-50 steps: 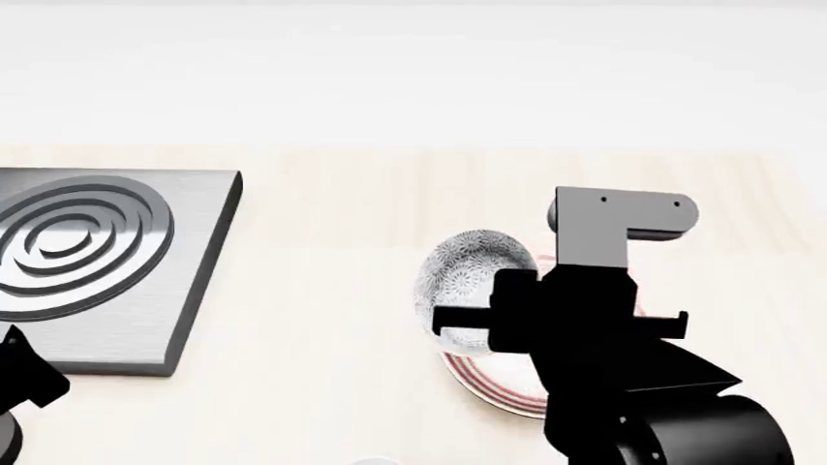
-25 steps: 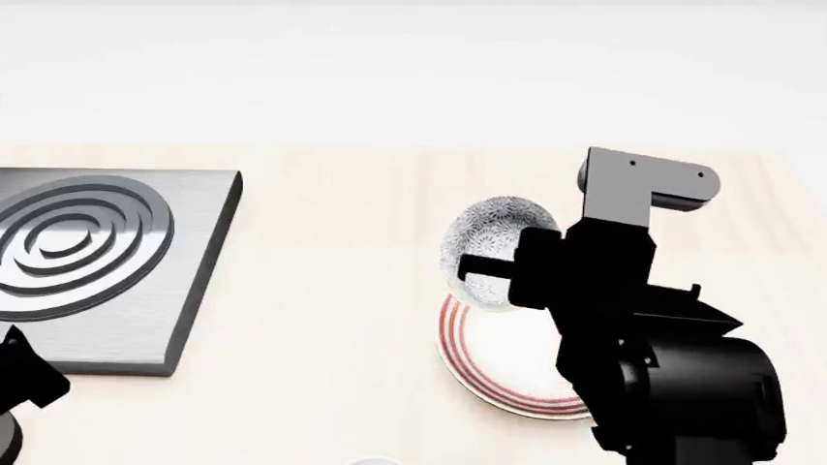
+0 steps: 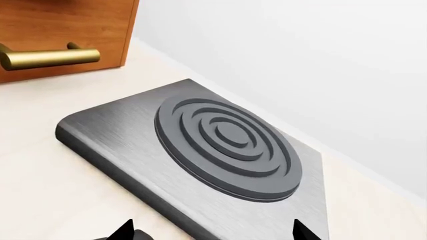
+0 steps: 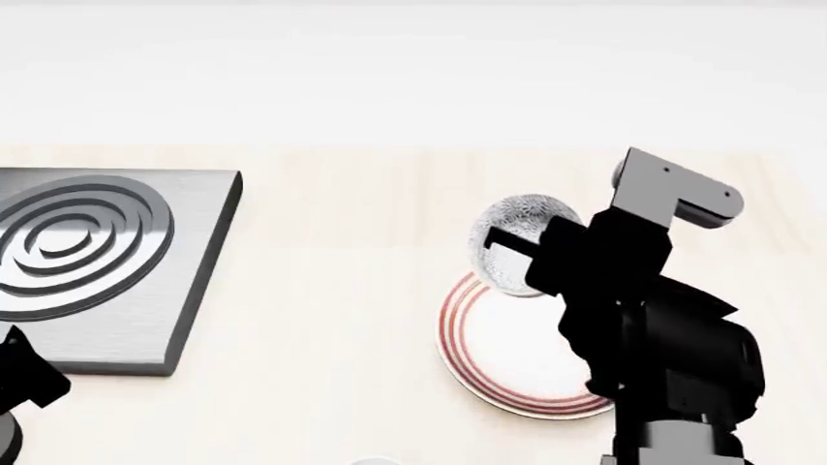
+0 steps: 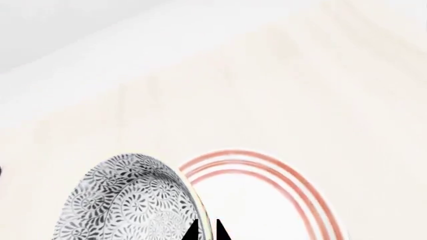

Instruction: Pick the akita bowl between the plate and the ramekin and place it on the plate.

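Observation:
The speckled grey akita bowl hangs tilted in the air over the far edge of the plate, a white plate with red rings. My right gripper is shut on the bowl's rim, one fingertip inside and one outside; the bowl fills the lower left of the right wrist view beside the plate's red rings. In the head view the right gripper reaches in from the right, its arm covering part of the plate. My left gripper stands open over the hob's near edge, holding nothing. The ramekin's edge just shows at the bottom of the head view.
A grey metal hob with concentric rings lies at the left of the pale wooden counter. In the left wrist view a wooden drawer front with a brass handle stands beyond the hob. A white wall runs along the back.
My right gripper has lifted the akita bowl and carried it to the right and farther back, uncovering more of the plate. The left arm has not moved.

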